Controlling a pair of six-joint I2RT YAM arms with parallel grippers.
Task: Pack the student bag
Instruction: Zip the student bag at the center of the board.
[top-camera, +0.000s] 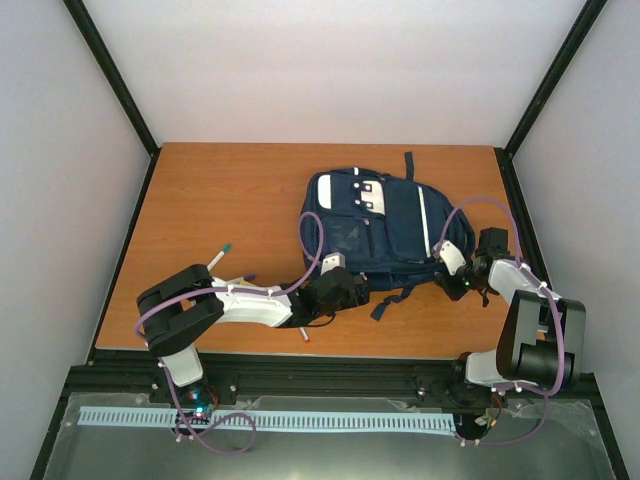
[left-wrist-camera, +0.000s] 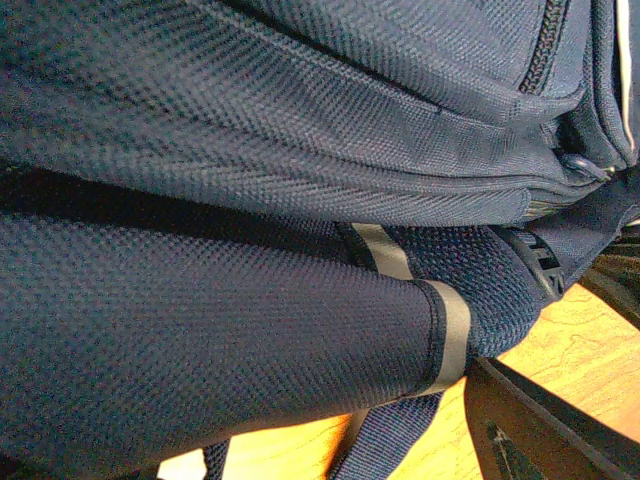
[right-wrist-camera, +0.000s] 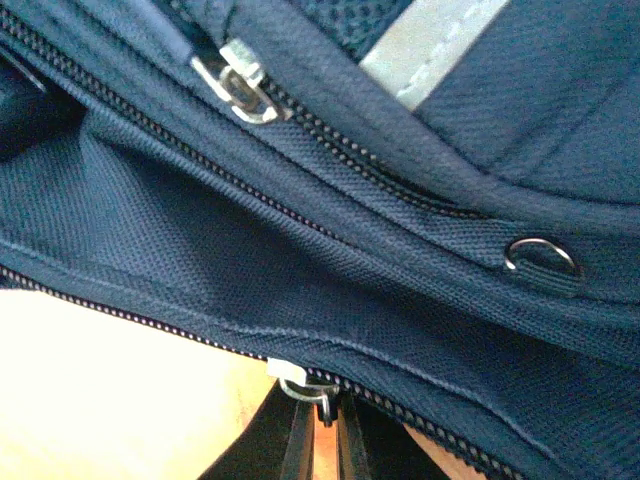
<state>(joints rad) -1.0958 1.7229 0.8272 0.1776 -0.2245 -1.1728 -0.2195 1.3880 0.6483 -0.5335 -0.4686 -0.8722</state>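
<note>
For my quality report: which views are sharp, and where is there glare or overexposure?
Top external: evenly lit, slightly soft, the backpack dark; left wrist: fabric weave sharp, the table glaring orange; right wrist: the upper zipper pull glints, lower left corner washed out.

The left arm (top-camera: 250, 305) and right arm (top-camera: 535, 340) share one build: bulky black joint housings joined by smooth white links. A thin purple cable (top-camera: 308, 240) loops along each. Each tool (top-camera: 355, 292) is black and wears a small white shell piece.
</note>
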